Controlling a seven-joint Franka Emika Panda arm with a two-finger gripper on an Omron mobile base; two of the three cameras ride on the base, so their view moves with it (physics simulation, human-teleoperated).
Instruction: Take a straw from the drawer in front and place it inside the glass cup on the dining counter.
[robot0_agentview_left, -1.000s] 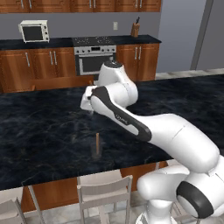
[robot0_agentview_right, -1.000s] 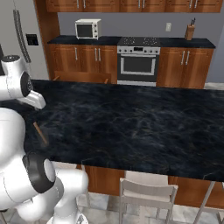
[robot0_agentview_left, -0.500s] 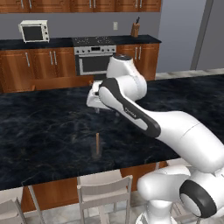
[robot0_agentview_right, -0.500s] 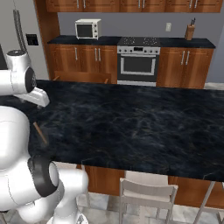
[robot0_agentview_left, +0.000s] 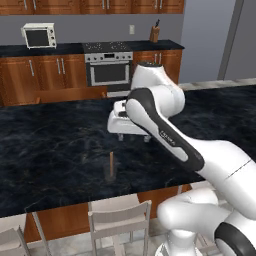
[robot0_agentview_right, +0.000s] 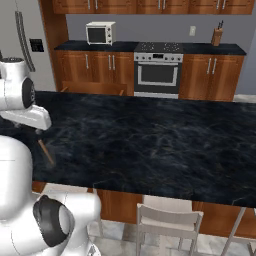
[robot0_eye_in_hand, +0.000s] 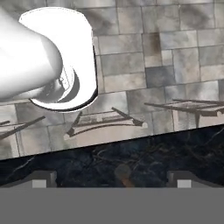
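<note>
Gripper (robot0_agentview_left: 134, 137) shifted right since earlier frame, hovering over dining counter (robot0_agentview_left: 55, 155); jaws spread wide. Straw (robot0_agentview_left: 111, 164): thin, reddish-brown, upright at near counter edge in glass cup (robot0_agentview_left: 110, 172). No legible writing.

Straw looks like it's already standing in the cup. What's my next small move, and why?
Probably lift the gripper clear and stop. The straw stands upright in the glass cup on the dining counter, apart from the hand.
</note>
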